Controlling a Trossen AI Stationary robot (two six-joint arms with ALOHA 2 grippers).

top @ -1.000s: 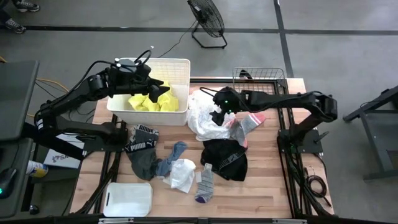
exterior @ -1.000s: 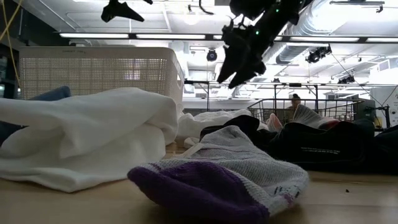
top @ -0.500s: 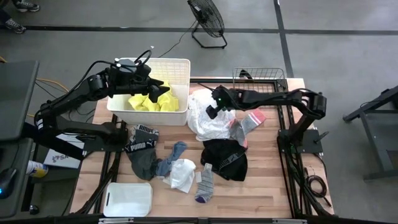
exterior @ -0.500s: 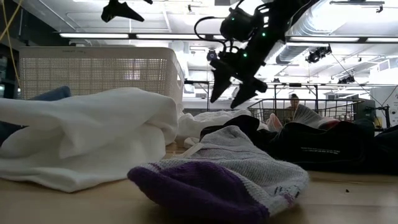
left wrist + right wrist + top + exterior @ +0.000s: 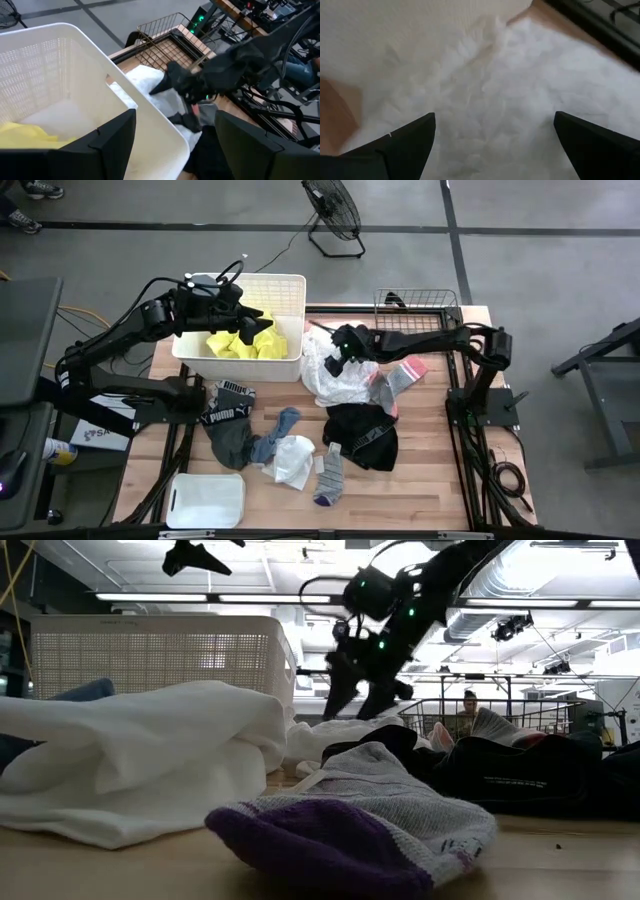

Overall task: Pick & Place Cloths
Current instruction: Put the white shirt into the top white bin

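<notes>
Wooden tabletop [image 5: 420,480] strewn with cloths. Right gripper [image 5: 335,363], jaws wide and empty, hangs directly over the white cloth [image 5: 335,375] lying just right of the white bin [image 5: 290,285]. Left gripper [image 5: 240,298], jaws apart and empty, waits above the bin, which holds a neon yellow cloth [image 5: 235,345]. Risk: closing on the loose folds may catch only a thin layer, or drag the neighbouring grey-pink sock [image 5: 400,375] along.

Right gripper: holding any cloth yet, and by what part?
Nothing held. The right gripper is open above the white cloth, fingers apart over it. The left gripper, open and empty, is over the white bin.
</notes>
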